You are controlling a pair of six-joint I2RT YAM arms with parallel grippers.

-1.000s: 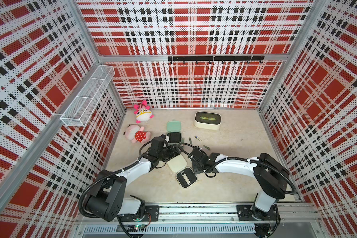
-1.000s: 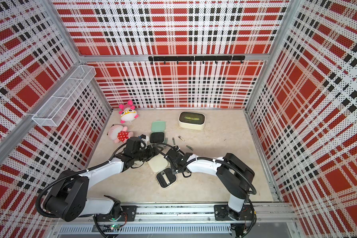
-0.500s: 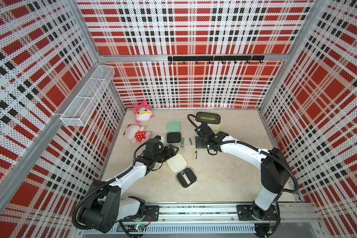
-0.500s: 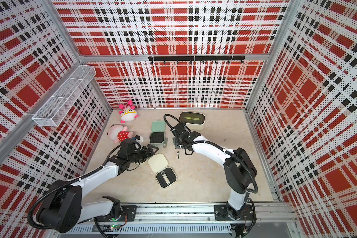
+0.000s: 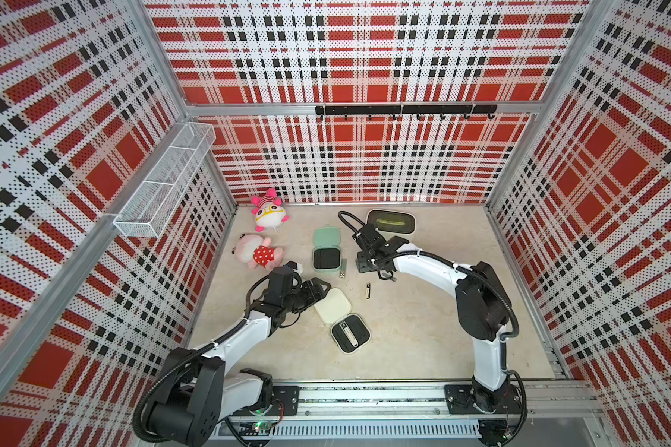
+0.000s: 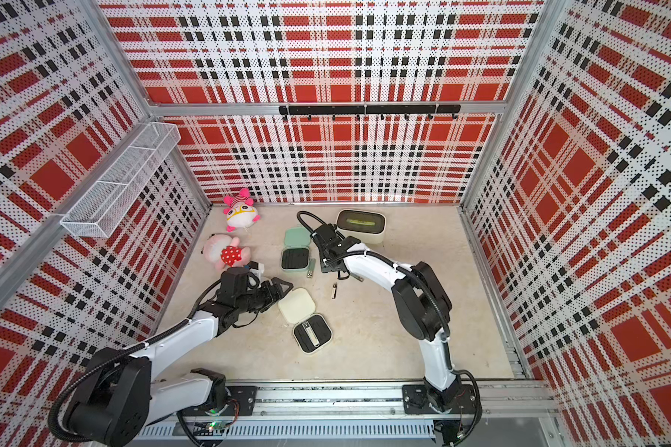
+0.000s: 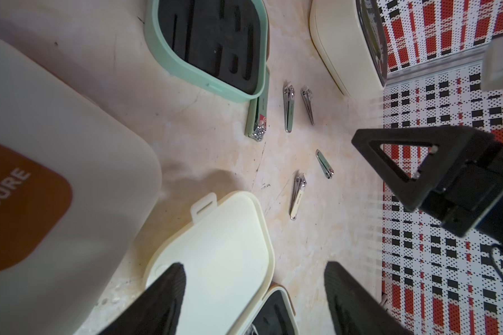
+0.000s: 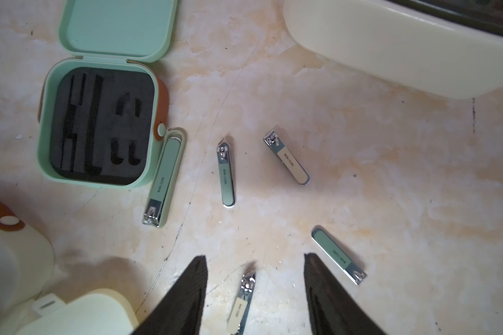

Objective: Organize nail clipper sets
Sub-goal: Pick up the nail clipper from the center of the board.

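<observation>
1 clipper (image 5: 348,336) in cream case's (image 5: 332,305) blk insert (image 5: 360,328).

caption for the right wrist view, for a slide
Open right gripper poised over a cream clipper; four more clippers lie loose beside the open mint case.

— Home, shop, or lab?
— Looks like a robot test cell in a lab. Closed in on three sides by perforated panels (image 5: 365,58) printed in red, black and white plaid, set in aluminium framing (image 5: 248,110).
— Anything hung on those walls?
— A white wire basket (image 5: 167,182) on the side, a black hook rail (image 5: 403,110) across the back.
— And at the base?
— A left arm (image 5: 248,331) and a right arm (image 5: 423,267), mounted on a metal rail (image 5: 365,394) along the front, reaching over a marbled beige tabletop (image 5: 423,340).
— Anything homely?
— Only two pink plush toys (image 5: 269,212), a mint green case (image 5: 326,237) and a cream case (image 5: 332,305).
</observation>
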